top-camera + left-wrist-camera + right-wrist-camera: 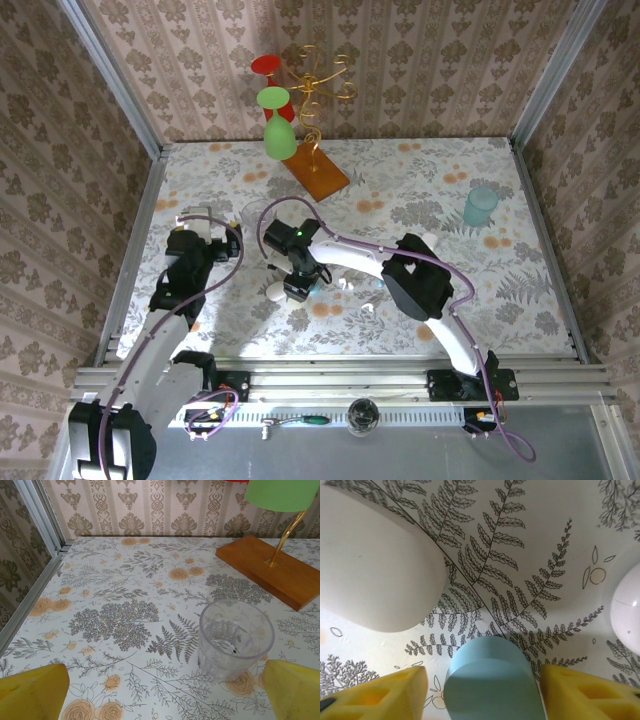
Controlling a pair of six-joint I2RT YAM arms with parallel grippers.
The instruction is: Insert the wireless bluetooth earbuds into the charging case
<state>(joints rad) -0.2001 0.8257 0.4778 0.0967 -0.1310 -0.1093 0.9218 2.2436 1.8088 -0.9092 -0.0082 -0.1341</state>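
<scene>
A pale blue charging case stands on the table between my right gripper's yellow fingers. The jaws straddle it with a gap showing on the left side, so the gripper is open. In the top view that gripper hangs low over the table's middle. A white case lies just to its left, also visible from above. Two tiny white pieces, apparently earbuds, lie to the right of the gripper. My left gripper is open and holds nothing, just short of a clear glass.
A wooden base with a gold stand carrying a green and a red glass stands at the back. A teal cup sits far right. A rounded white piece lies right of the blue case. Walls close in the table.
</scene>
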